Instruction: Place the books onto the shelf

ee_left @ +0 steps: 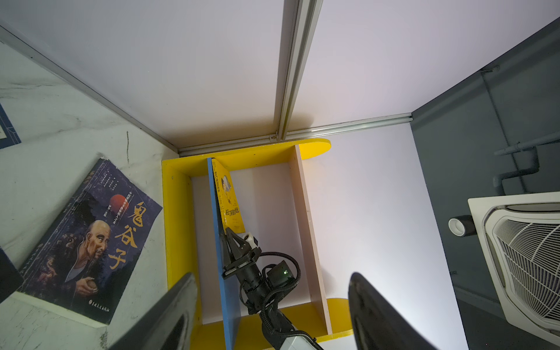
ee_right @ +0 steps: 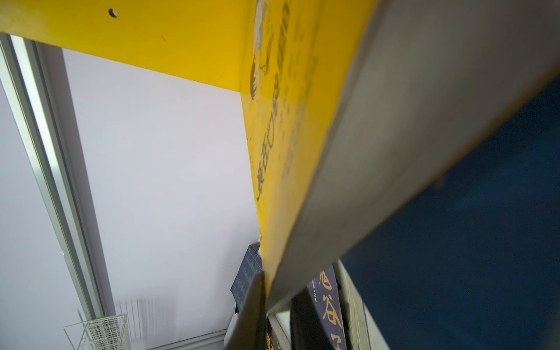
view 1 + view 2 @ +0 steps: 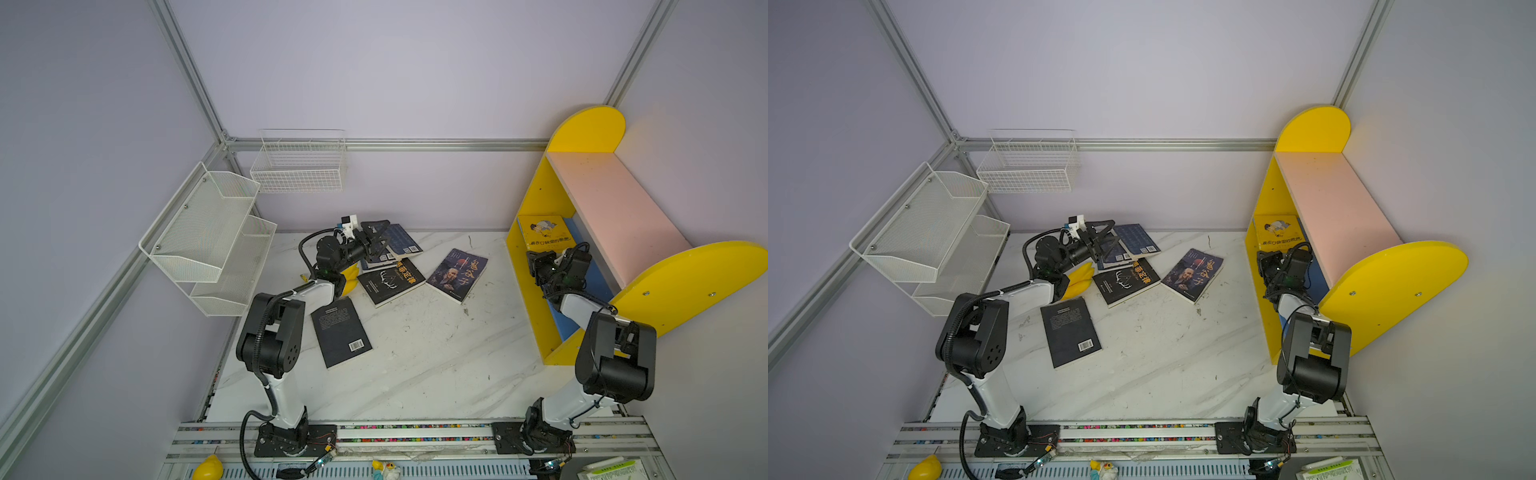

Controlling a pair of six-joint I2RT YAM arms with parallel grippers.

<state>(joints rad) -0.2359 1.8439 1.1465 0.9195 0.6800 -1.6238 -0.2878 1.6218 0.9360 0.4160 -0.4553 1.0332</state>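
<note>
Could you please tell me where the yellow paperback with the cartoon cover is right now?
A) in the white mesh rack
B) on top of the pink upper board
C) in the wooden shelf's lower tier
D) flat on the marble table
C: in both top views the yellow cartoon-cover paperback sits under the pink upper board of the yellow-sided wooden shelf, with the right end effector closed on it.

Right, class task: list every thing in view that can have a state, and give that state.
shelf: upright.
yellow book: tilted inside the shelf, gripped.
right gripper: shut on the yellow book.
navy books: flat on the table, overlapping.
left gripper: open, empty, by the navy books.
orange-titled black book: flat, face up.
old-man book: flat, face up.
barcode book: flat, back cover up.
</note>
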